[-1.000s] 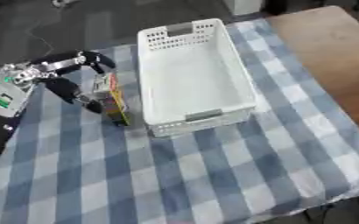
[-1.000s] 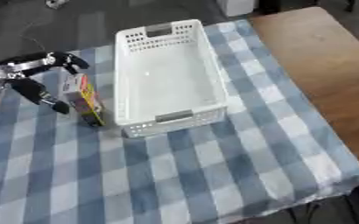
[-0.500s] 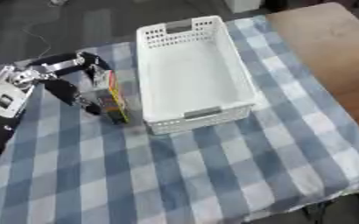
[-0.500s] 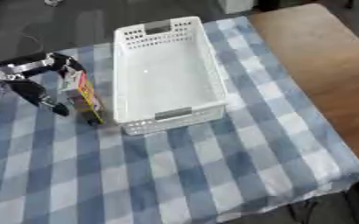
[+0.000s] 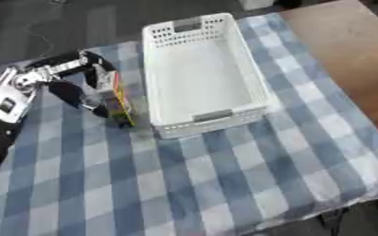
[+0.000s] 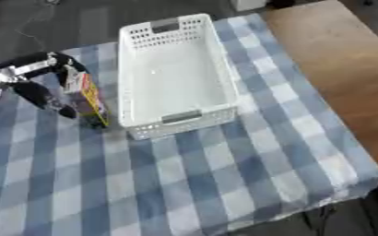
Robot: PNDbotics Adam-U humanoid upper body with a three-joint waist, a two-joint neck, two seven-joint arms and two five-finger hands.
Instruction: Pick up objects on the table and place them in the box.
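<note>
Left robot hand (image 5: 79, 78) grasping a narrow yellow carton (image 5: 116, 99), just beside white box (image 5: 202, 73).

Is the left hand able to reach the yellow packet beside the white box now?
Probably yes. The left hand is already at the yellow packet, fingers on either side of it, and nothing stands between them. The white box is close on the packet's other side.

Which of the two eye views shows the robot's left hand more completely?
The left eye view shows it best: the left hand is fully in frame with its wrist, fingers curled round the narrow box beside the white basket. In the right eye view the hand sits against the left edge and its wrist is cut off.
</note>
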